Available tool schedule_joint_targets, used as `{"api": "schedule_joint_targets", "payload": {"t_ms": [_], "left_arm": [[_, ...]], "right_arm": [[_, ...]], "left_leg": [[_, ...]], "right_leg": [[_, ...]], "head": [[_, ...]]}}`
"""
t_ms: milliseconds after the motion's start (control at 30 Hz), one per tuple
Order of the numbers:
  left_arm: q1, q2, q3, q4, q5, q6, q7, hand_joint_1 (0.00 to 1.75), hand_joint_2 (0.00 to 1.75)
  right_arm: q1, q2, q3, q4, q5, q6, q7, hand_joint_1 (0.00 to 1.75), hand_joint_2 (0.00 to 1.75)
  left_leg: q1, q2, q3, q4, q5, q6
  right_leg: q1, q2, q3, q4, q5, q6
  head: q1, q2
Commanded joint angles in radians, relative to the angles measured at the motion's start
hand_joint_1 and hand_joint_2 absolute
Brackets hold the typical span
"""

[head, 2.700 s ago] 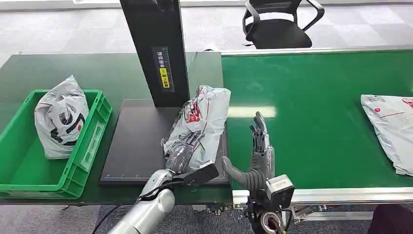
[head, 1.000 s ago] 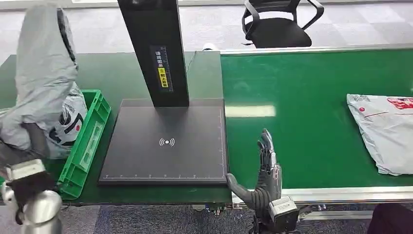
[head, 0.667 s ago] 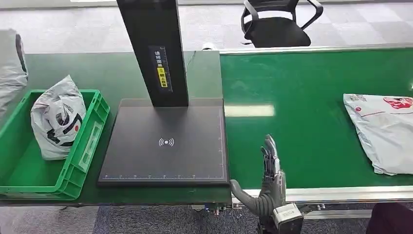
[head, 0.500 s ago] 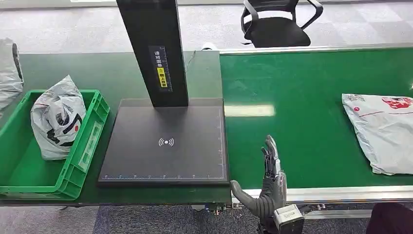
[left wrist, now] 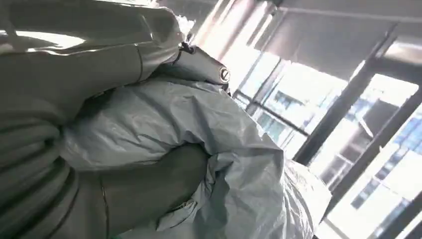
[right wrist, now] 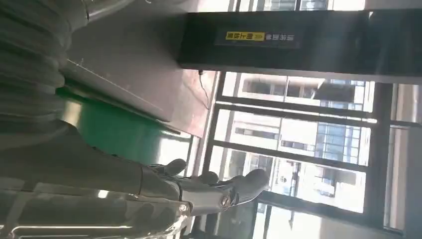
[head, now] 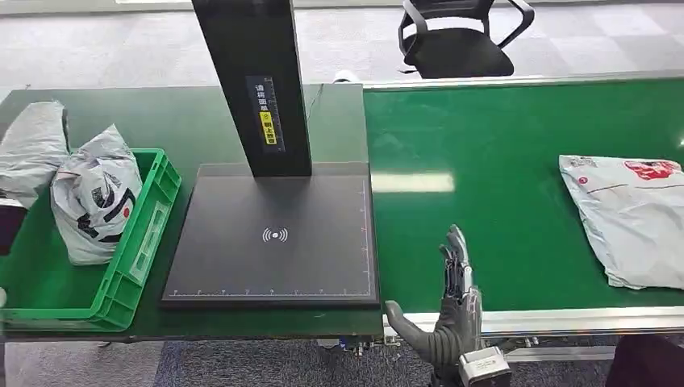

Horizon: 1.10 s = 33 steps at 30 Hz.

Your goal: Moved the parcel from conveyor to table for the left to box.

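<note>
My left hand [left wrist: 124, 194] grips a crumpled grey parcel [left wrist: 209, 134]. In the head view this parcel [head: 34, 153] hangs at the far left, over the left edge of the green box [head: 129, 266]. A second grey parcel [head: 95, 197] with black and red print stands inside the box. My right hand [head: 453, 310] is open with straight fingers and holds nothing, at the near edge of the green conveyor [head: 500, 161]. Its fingers [right wrist: 239, 186] are also spread in the right wrist view. Another flat grey parcel [head: 629, 218] lies on the conveyor at the right.
A black scanner pad [head: 274, 234] with a tall black column [head: 254, 81] sits between the box and the conveyor on the dark green table [head: 185, 121]. A black office chair [head: 456, 36] stands behind the conveyor.
The held parcel has come up off the scanner pad and moved left to just over the box's left edge. The conveyor parcel has drifted left. My right hand drew back a little toward the near edge.
</note>
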Motion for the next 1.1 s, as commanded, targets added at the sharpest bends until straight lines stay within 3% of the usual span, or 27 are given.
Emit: {"api": "schedule_joint_targets", "payload": {"t_ms": [33, 67, 100, 233, 500, 700, 1000, 1100], "left_arm": [[-0.068, -0.105, -0.113, 0.113, -0.078, -0.019, 0.066, 1.45, 1.75], [-0.061, -0.106, -0.117, 0.113, -0.085, -0.018, 0.074, 0.89, 1.75], [-0.049, -0.104, -0.113, 0.106, -0.081, -0.015, 0.074, 0.0, 1.75], [0.008, -0.089, -0.07, 0.041, -0.003, -0.036, 0.031, 0.0, 1.75], [0.255, -0.193, -0.007, -0.375, 0.172, 0.03, -0.088, 0.0, 1.75], [0.336, -0.228, -0.014, -0.491, 0.203, 0.052, -0.107, 0.0, 1.75], [0.636, -0.402, -0.114, -0.904, 0.233, 0.165, -0.209, 0.0, 1.75], [0.696, -0.423, -0.19, -0.951, 0.224, 0.183, -0.219, 0.0, 1.75]], "right_arm": [[0.002, -0.028, 0.0, 0.006, 0.0, 0.007, 0.002, 0.0, 1.75], [0.0, -0.025, 0.0, 0.007, 0.001, 0.01, 0.004, 0.0, 1.75], [-0.002, -0.023, -0.003, 0.008, 0.003, 0.014, 0.005, 0.0, 1.75], [-0.009, -0.018, -0.013, 0.016, 0.01, 0.02, 0.006, 0.0, 1.75], [0.004, -0.029, -0.002, 0.028, 0.007, -0.01, 0.001, 0.0, 1.75], [0.009, -0.032, 0.001, 0.019, 0.001, -0.025, 0.0, 0.0, 1.75], [0.028, -0.031, 0.003, -0.002, 0.001, -0.048, 0.01, 0.0, 1.75], [0.034, -0.034, 0.001, -0.001, -0.001, -0.055, 0.003, 0.0, 1.75]], "left_leg": [[-0.001, -0.007, 0.0, -0.002, 0.001, 0.002], [-0.001, -0.01, 0.001, -0.003, 0.002, 0.004], [-0.001, -0.008, 0.001, -0.002, 0.002, 0.003], [-0.001, -0.001, 0.001, -0.002, 0.001, 0.002], [-0.001, -0.001, 0.002, -0.003, 0.0, 0.003], [-0.001, -0.002, 0.001, -0.002, -0.001, 0.003], [-0.001, 0.0, 0.001, -0.002, -0.002, 0.004], [-0.001, 0.0, 0.001, -0.002, -0.003, 0.003]], "right_leg": [[0.0, -0.007, 0.003, -0.002, -0.001, -0.002], [0.0, -0.01, 0.005, -0.004, 0.0, -0.003], [0.0, -0.007, 0.003, -0.002, 0.0, -0.002], [0.0, -0.001, 0.002, -0.001, 0.0, -0.002], [0.0, -0.001, 0.003, -0.003, 0.0, -0.002], [0.0, -0.002, 0.002, -0.002, 0.0, -0.002], [-0.001, -0.001, 0.002, -0.003, -0.001, -0.002], [-0.001, -0.001, 0.002, -0.003, -0.001, -0.002]], "head": [[0.0, 0.0], [0.0, 0.0], [0.0, 0.0], [0.0, 0.0], [0.0, 0.0], [0.0, 0.0], [0.0, 0.0], [0.0, 0.0]]}}
